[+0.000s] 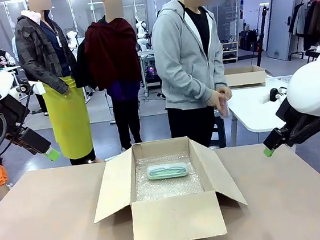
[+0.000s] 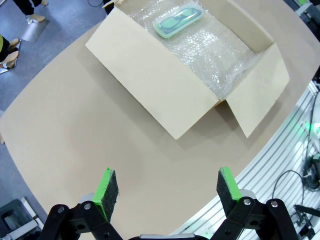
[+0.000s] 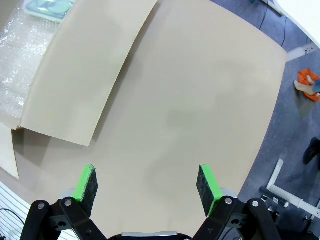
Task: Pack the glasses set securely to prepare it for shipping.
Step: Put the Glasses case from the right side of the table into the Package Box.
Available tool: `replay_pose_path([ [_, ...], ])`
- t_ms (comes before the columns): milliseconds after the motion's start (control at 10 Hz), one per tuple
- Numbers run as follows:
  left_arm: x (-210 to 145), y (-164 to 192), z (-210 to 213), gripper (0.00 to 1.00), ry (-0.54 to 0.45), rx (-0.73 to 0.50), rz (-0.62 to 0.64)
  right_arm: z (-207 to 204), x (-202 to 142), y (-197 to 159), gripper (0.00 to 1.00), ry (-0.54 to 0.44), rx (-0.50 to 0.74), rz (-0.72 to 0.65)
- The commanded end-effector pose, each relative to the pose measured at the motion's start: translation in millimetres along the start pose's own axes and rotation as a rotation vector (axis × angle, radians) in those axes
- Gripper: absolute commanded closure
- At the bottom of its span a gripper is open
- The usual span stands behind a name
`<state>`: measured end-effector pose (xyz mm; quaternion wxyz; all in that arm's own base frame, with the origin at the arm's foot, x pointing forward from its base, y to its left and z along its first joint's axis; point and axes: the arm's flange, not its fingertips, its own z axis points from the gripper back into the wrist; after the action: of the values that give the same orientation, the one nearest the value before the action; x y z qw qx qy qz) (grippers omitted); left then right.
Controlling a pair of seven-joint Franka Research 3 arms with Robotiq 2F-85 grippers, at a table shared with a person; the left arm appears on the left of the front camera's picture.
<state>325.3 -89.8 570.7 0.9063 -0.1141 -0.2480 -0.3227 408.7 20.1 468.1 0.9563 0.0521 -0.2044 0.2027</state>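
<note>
Risks as I see them, big to small. The table (image 1: 39,224) is bare and smooth and nothing braces the box (image 1: 178,220), so any sideways shove from me slides it toward the person's edge. The box sits mid-table with its flaps open. The near flap hangs down toward me and the side flaps (image 1: 114,188) splay out, so if I come in low from either side I hit a flap first and drag or tip the whole thing. Closing them one-armed likely skews the box, so I'd want the other arm bracing it. The bubble wrap (image 1: 166,183) lines the floor only, with nothing over the top yet. If I shut the box like this, the contents rattle. The sheet is loose, so a pinch on it could lift it and whatever lies on it. Both the left gripper (image 2: 166,181) and right gripper (image 3: 146,176) have jaws wide and empty, hovering over bare table either side of the box, apart from it. The mint case (image 1: 167,171) lies flat on the wrap, toward the far wall. It looks low, slick and rounded, so my pads could slip off it. It's the one case I see in the box. The person's hands (image 1: 220,97) hold something pale, and I can't tell if it's the second case. Sealing now risks shipping half a set.
</note>
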Motion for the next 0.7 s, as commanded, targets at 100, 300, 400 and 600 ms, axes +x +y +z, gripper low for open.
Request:
replay_pose_path([
  [100,0.9,2.3,0.8,0.0,-0.023,-0.012,-0.009,0.5,2.6,0.1,0.0,0.006,0.005,-0.001],
  [300,0.9,2.3,0.8,0.0,-0.023,-0.012,-0.009,0.5,2.6,0.1,0.0,0.006,0.005,-0.001],
  [400,0.9,2.3,0.8,0.0,-0.023,-0.012,-0.009,0.5,2.6,0.1,0.0,0.006,0.005,-0.001],
  [600,0.9,2.3,0.8,0.0,-0.023,-0.012,-0.009,0.5,2.6,0.1,0.0,0.006,0.005,-0.001],
])
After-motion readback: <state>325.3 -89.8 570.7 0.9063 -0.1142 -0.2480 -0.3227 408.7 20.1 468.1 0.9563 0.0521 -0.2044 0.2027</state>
